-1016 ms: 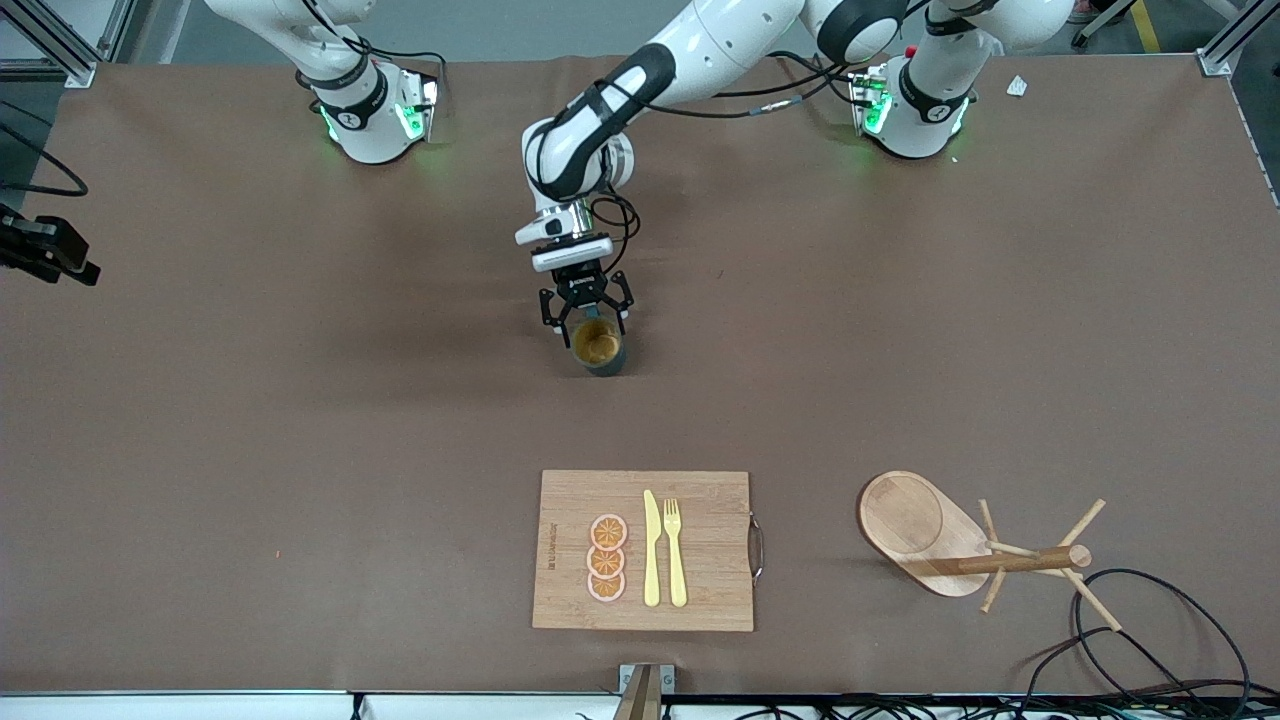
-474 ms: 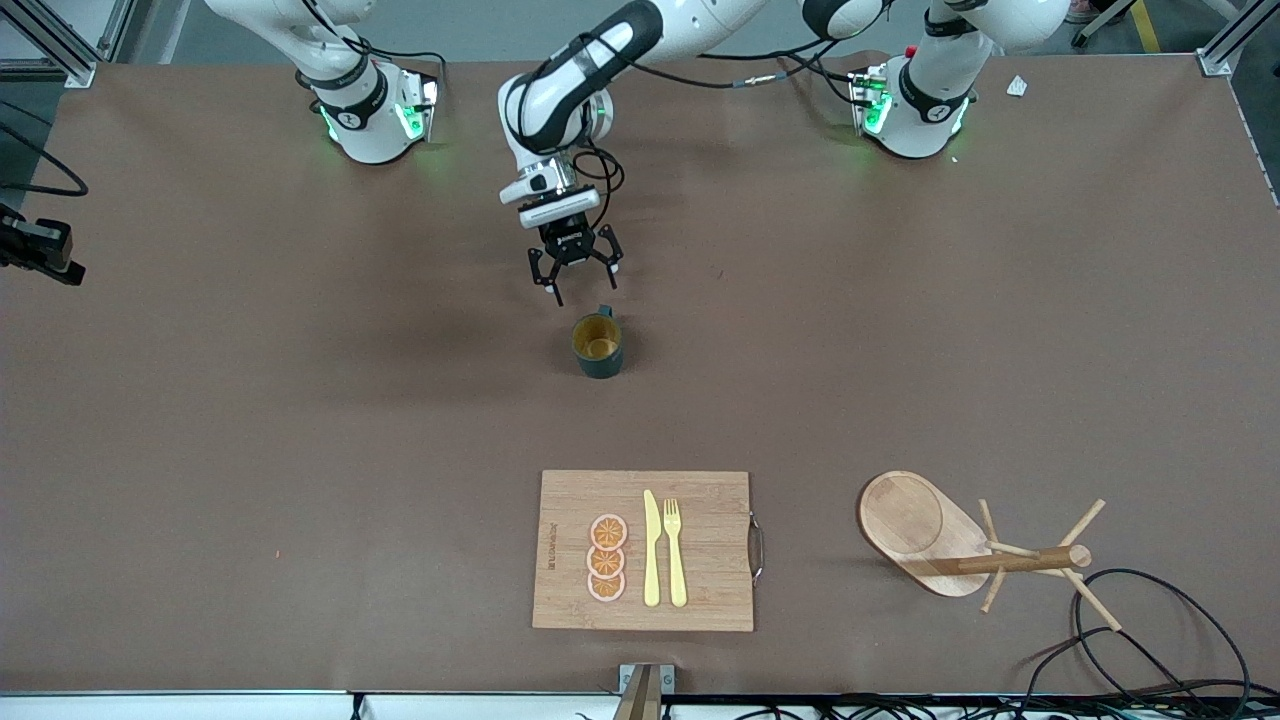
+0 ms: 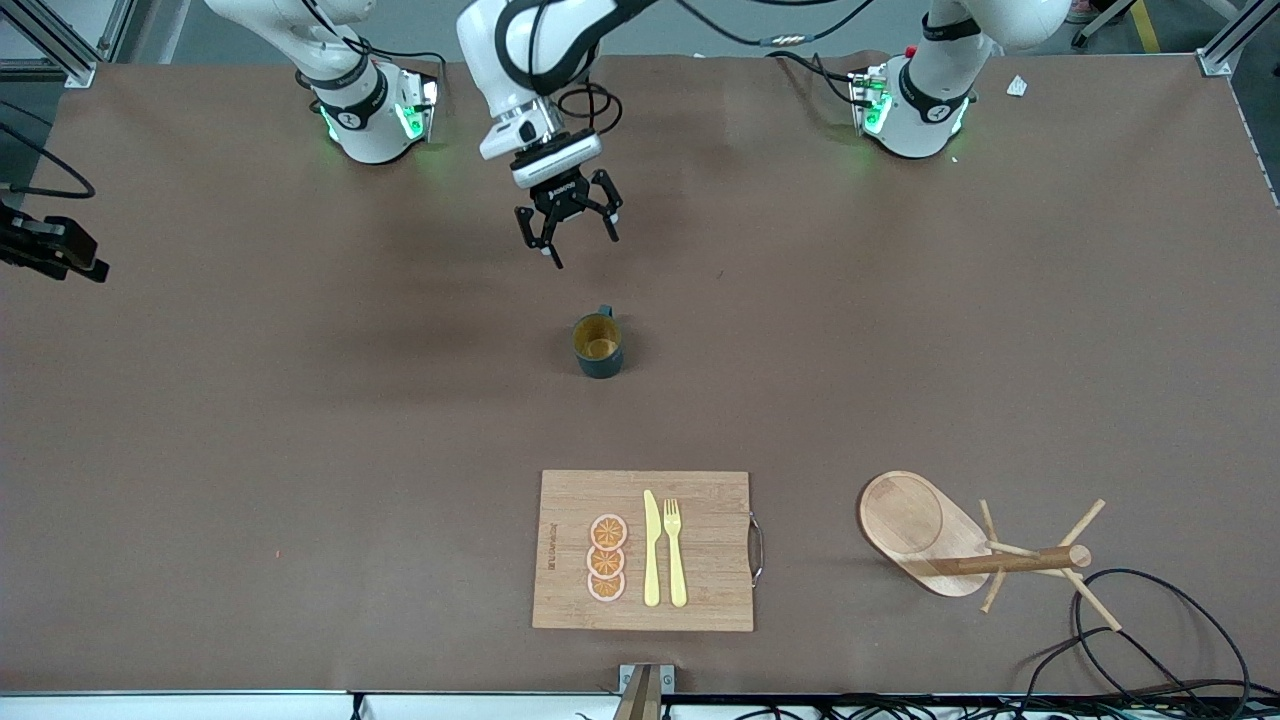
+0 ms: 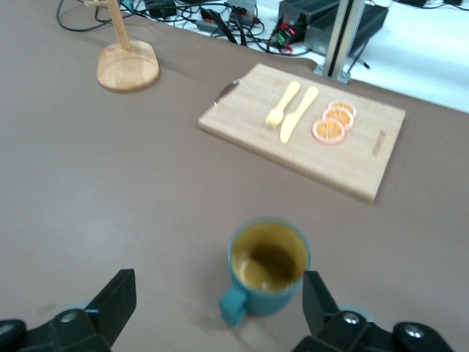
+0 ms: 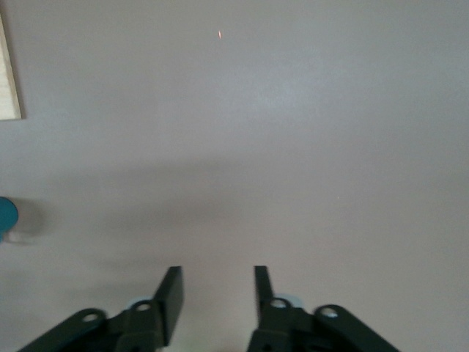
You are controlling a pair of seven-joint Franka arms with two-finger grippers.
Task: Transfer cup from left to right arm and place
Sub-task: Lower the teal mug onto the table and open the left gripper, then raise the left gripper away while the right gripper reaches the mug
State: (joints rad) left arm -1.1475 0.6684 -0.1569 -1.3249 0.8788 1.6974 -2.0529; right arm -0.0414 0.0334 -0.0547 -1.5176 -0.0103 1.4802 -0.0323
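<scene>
The cup (image 3: 598,345) is dark teal with a mustard-yellow inside and stands upright on the brown table, mid-table, its handle turned toward the robots' bases. It also shows in the left wrist view (image 4: 268,267). My left gripper (image 3: 566,233) hangs open and empty in the air over bare table, between the cup and the bases; its fingers (image 4: 117,299) stand wide apart. My right gripper (image 5: 218,292) is open and empty over bare table, partly in sight at the front view's left edge; a teal edge of the cup (image 5: 6,215) shows at the right wrist view's border.
A wooden cutting board (image 3: 700,500) with a yellow knife (image 3: 651,548), a yellow fork (image 3: 675,550) and orange slices (image 3: 606,558) lies near the front edge. A wooden peg stand (image 3: 960,545) lies toward the left arm's end, with cables (image 3: 1150,640) beside it.
My left gripper, open around the cup one second ago, has risen and drawn back toward the bases. The cup stays standing on the table.
</scene>
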